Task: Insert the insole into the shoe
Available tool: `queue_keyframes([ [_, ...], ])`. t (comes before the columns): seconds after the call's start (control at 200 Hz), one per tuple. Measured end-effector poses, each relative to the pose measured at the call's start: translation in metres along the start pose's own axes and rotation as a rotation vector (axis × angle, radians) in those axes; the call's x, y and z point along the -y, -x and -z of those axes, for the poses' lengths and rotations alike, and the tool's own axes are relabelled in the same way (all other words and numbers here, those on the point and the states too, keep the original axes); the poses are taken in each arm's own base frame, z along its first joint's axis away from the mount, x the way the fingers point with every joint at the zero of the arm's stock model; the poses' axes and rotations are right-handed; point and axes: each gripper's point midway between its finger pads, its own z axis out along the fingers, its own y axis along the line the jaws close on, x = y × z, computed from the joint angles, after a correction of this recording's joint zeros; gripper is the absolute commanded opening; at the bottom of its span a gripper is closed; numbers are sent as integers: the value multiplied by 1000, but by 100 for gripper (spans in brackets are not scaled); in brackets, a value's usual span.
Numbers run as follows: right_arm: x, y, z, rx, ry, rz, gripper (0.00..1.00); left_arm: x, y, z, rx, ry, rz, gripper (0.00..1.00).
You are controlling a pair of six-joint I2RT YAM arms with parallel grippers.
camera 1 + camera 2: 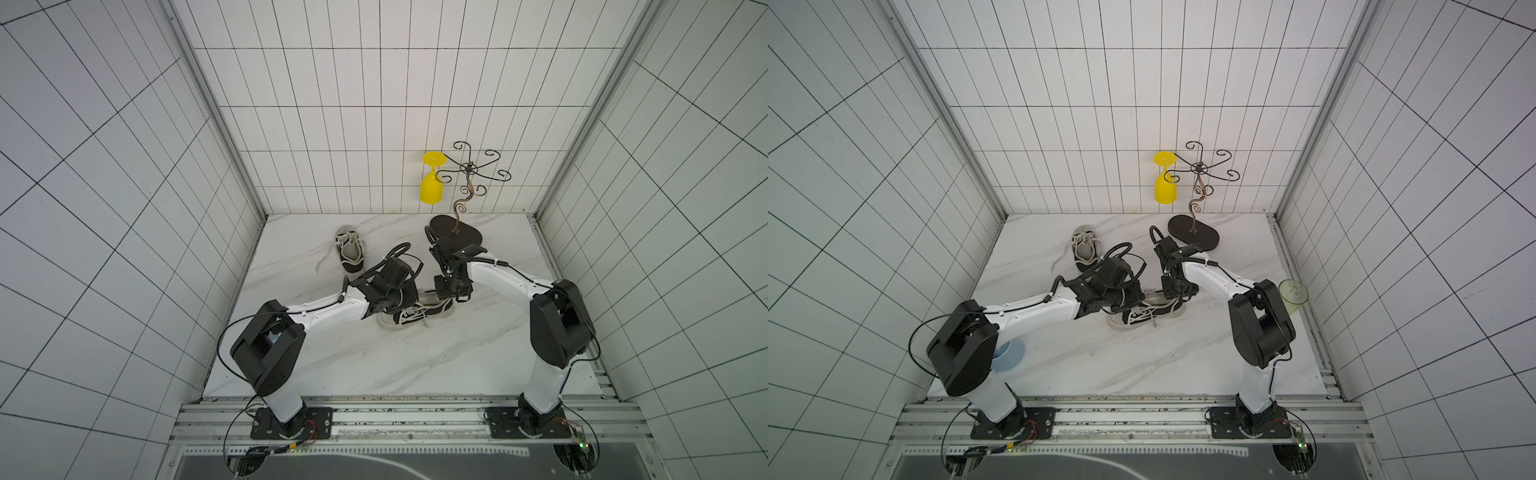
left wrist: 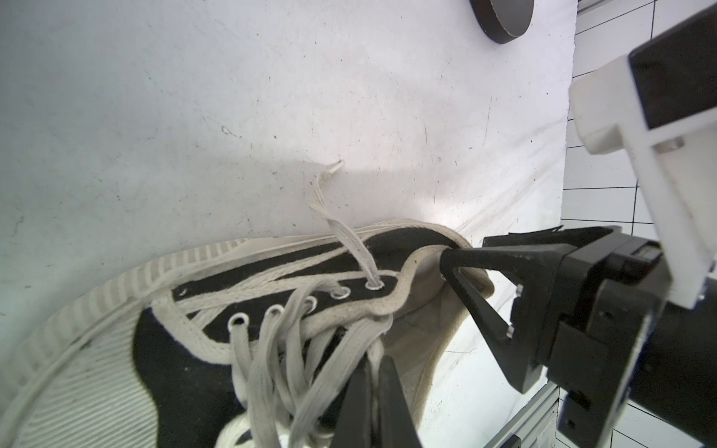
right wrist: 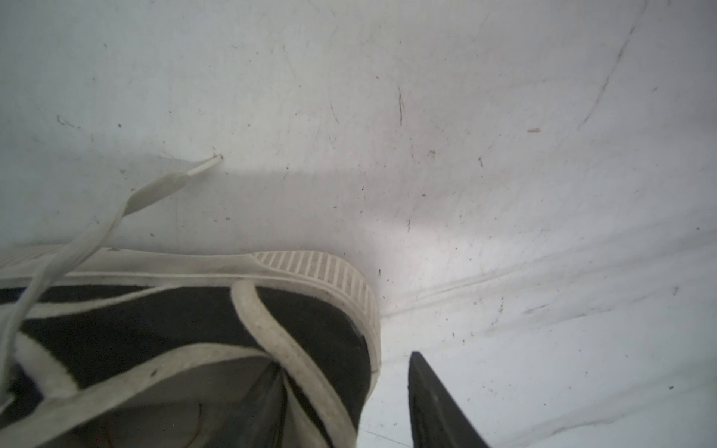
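We see the black shoe (image 1: 417, 313) lying at the middle of the frame in both top views. Our left gripper (image 2: 375, 362) is closed down among its laces (image 2: 271, 349). Our right gripper (image 3: 343, 362) stands open, with one finger inside the heel and one outside.

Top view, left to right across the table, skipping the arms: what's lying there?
In a top view: blue object → grey shoe → black shoe → clear cup. Rack and yellow glass overlap the black shoe's span, so they're left out.
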Motion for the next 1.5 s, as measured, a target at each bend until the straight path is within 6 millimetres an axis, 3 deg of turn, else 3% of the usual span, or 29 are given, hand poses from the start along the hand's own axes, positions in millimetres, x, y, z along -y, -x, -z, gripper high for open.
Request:
queue_keyframes([
  [0.12, 3, -6, 4, 10, 5, 16, 62, 0, 0, 0, 1, -2, 0, 0],
  [0.285, -5, -7, 17, 55, 45, 54, 64, 1, 0, 0, -2, -7, -2, 0],
  [0.41, -15, -16, 8, 32, 41, 99, 57, 2, 0, 0, -3, -8, -4, 0],
  [0.61, -2, -25, -17, -4, -57, 93, 36, 2, 0, 0, -4, -8, -4, 0],
  [0.775, 17, -16, -21, 11, -82, 2, 41, 3, -3, 0, -12, -10, -13, 0],
  [0.99, 21, -17, -29, -5, -88, -24, 33, 4, -4, 0, -19, -17, -25, 0],
  [1.169, 26, -24, -43, -25, -130, -16, 49, 18, -3, 3, -20, -50, -58, 0],
  [1.319, 27, -19, -36, -12, -125, -21, 59, 17, -4, 2, -30, -46, -68, 0],
  [1.499, 15, -18, -26, -25, 16, -74, 61, 10, -2, -8, -51, -21, -93, 0],
])
